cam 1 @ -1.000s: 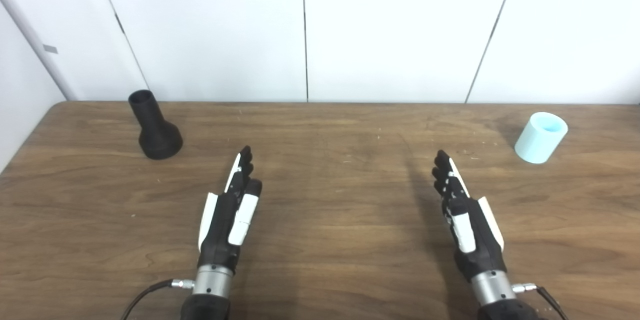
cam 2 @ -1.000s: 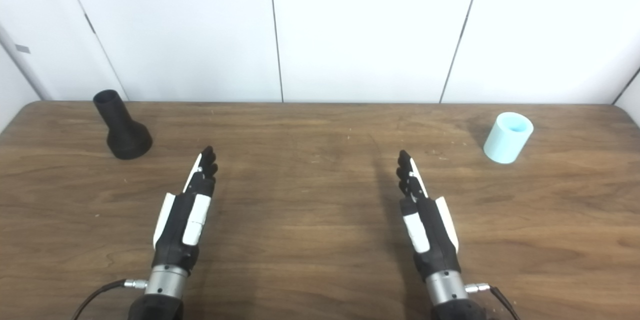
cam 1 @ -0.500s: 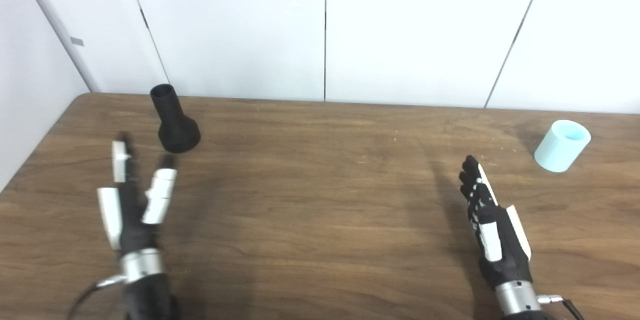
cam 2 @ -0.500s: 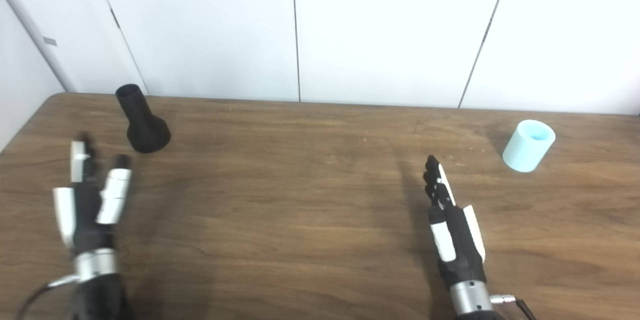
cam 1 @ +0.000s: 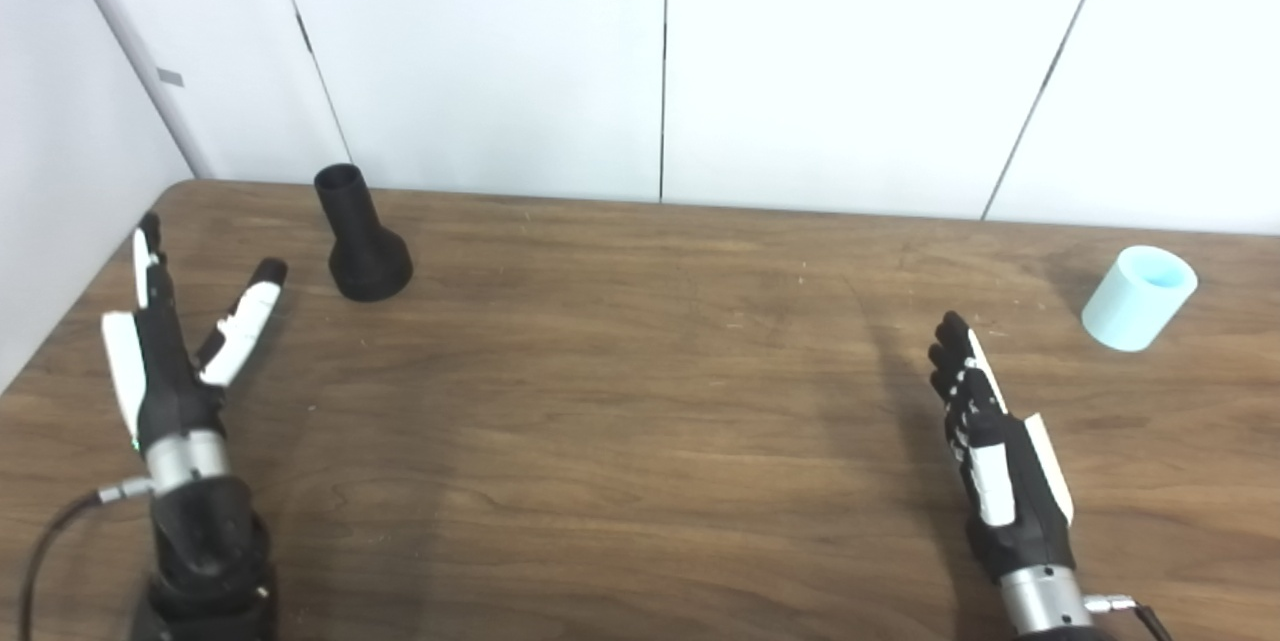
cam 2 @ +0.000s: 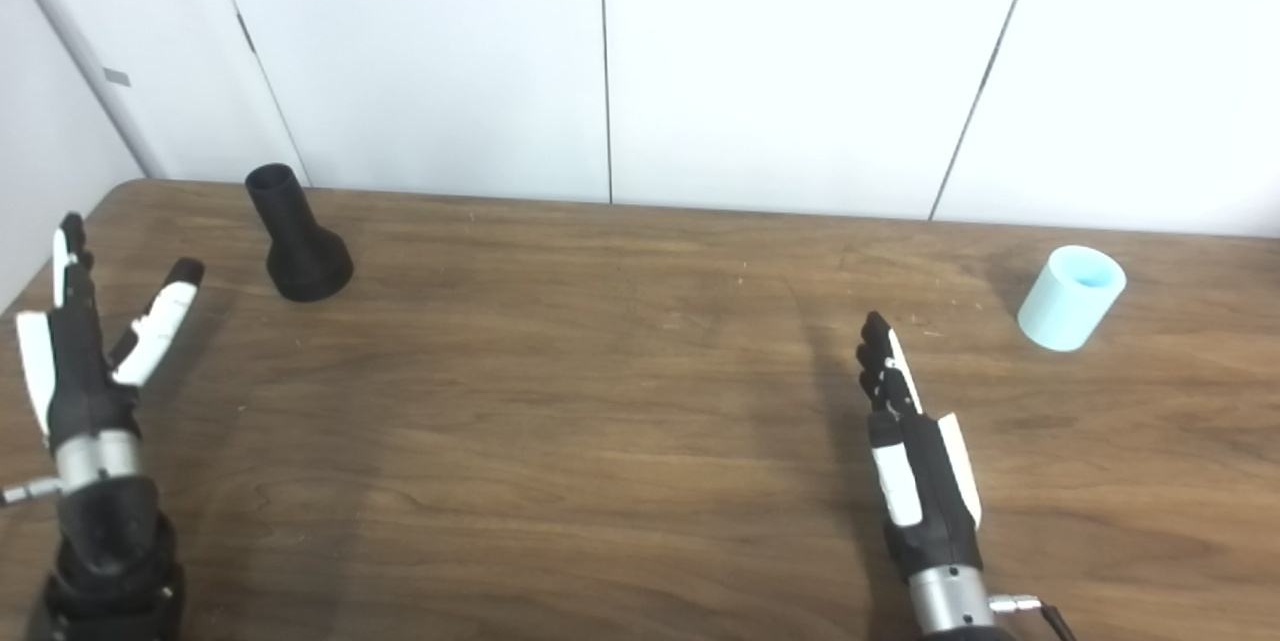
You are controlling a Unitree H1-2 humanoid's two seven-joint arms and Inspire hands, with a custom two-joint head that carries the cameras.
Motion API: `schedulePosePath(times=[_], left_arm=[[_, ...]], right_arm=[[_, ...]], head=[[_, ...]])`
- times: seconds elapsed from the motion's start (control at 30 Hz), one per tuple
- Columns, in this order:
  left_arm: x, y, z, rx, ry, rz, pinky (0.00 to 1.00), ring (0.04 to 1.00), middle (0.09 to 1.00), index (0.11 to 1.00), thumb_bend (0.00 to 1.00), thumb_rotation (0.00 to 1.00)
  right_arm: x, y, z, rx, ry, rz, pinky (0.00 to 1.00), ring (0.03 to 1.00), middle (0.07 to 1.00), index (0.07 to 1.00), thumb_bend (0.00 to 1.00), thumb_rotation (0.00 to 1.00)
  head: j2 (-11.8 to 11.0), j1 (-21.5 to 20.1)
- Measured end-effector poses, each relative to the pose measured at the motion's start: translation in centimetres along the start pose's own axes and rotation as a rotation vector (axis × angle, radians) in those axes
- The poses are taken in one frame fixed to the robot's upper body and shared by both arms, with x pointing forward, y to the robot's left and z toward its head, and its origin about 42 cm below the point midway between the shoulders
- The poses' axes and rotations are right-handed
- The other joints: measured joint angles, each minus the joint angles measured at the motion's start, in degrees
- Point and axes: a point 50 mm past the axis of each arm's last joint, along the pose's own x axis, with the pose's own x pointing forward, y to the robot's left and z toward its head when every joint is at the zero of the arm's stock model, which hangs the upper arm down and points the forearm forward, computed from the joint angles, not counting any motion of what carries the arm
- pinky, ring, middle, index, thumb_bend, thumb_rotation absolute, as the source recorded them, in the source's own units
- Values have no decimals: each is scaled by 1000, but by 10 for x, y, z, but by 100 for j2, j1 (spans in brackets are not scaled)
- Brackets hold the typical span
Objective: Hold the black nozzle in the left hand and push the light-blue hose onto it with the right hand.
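The black nozzle stands on its wide base, narrow open end up and leaning a bit left, so its long axis is roughly vertical. It's off to the right of the left hand, past the thumb tip, not touching; fingers spread, holding nothing. The light-blue hose, a short upright tube, sits well beyond the right hand fingertips, up-right. That hand's flat, fingers together, empty.

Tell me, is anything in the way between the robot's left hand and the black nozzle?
No, nothing visible. The left hand is open, its fingers spread, with only bare table between it and the black nozzle, which stands upright near the far left corner.
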Motion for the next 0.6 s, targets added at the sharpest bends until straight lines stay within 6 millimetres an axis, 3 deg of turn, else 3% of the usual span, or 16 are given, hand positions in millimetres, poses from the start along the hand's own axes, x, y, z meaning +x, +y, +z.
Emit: schedulePosePath(times=[0.23, 0.4, 0.6], left_arm=[[43, -20, -3, 11, -11, -195, 1000, 1000, 1000, 846, 952, 494], [73, -27, 5, 18, -14, -329, 999, 1000, 1000, 802, 999, 517], [99, -34, 13, -10, 29, -344, 981, 998, 993, 748, 1000, 513]], right_arm=[[-2, 5, 2, -12, -3, 1, 1000, 1000, 1000, 1000, 636, 1000], [-3, 7, 3, -15, -2, 2, 1000, 1000, 1000, 1000, 631, 1000], [-5, 10, 4, -19, 5, 4, 1000, 1000, 1000, 1000, 628, 1000]], head=[[53, -70], [88, -132], [123, -202]])
